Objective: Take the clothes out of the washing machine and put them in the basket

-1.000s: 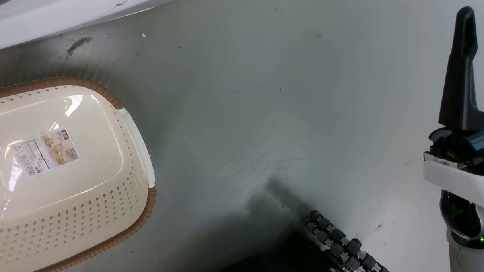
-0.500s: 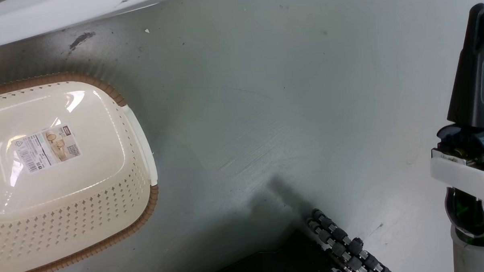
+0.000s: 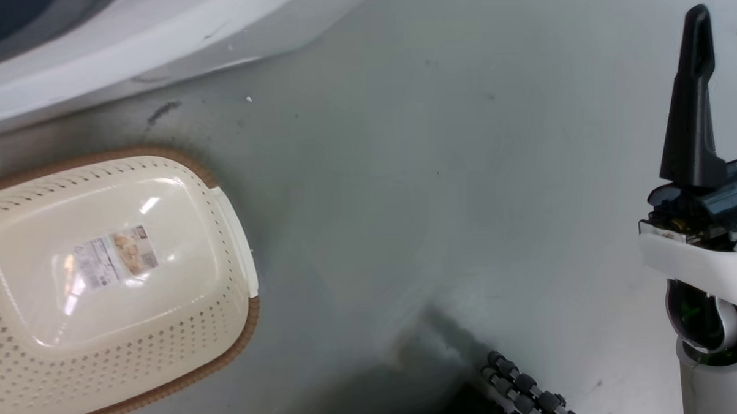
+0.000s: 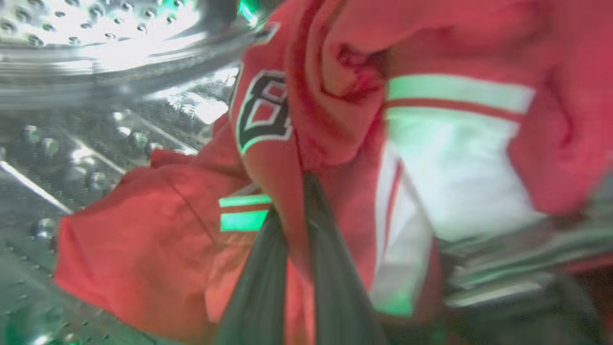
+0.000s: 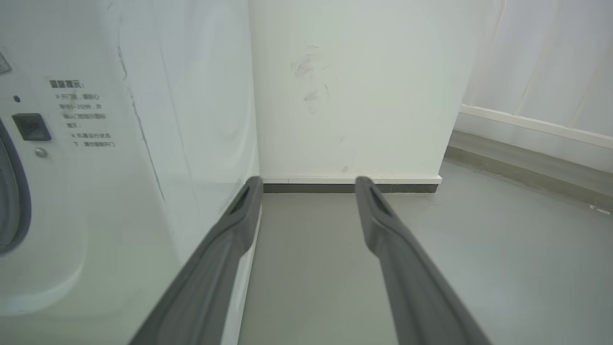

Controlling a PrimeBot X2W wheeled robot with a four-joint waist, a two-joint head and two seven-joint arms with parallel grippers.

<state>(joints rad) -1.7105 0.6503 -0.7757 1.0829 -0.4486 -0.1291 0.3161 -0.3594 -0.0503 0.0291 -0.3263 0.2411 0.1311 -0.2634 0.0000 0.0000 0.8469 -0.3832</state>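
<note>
Rising from the bottom edge of the left wrist view, the fingers of the left gripper were seen clamped on a fold of the clothes. Red fabric was pinched between them. The garment was shown bunched around the fingertips. Its white, red-striped trim lay to the right, and a dark, white-outlined character was visible above. Behind and to the left of the clothes, the perforated steel drum was recorded, so the garment was still inside the washing machine.

In the right wrist view, the right gripper was shown with its two fingers set well apart and nothing between them. It was held above the grey floor just beside the machine's white front, and was pointed toward a pale wall with a dark skirting.

In the head view, the basket was seen standing on the floor near the foot of the machine, well apart from the right gripper. A label was visible on its base.
</note>
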